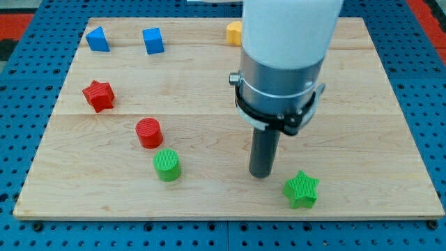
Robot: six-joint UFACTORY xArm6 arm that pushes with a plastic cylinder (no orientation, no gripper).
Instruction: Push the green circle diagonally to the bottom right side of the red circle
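The green circle point(167, 165) stands on the wooden board point(362, 125), just below and slightly right of the red circle point(148, 132), almost touching it. My tip point(262, 174) rests on the board well to the right of the green circle, with a clear gap between them. The tip is just left of and above the green star point(302, 189). The arm's white and grey body hides the board's upper middle.
A red star point(98, 95) lies at the left. A blue triangle point(97, 39) and a blue cube point(153, 40) sit at the top left. A yellow block point(234, 33) shows at the top, partly hidden by the arm.
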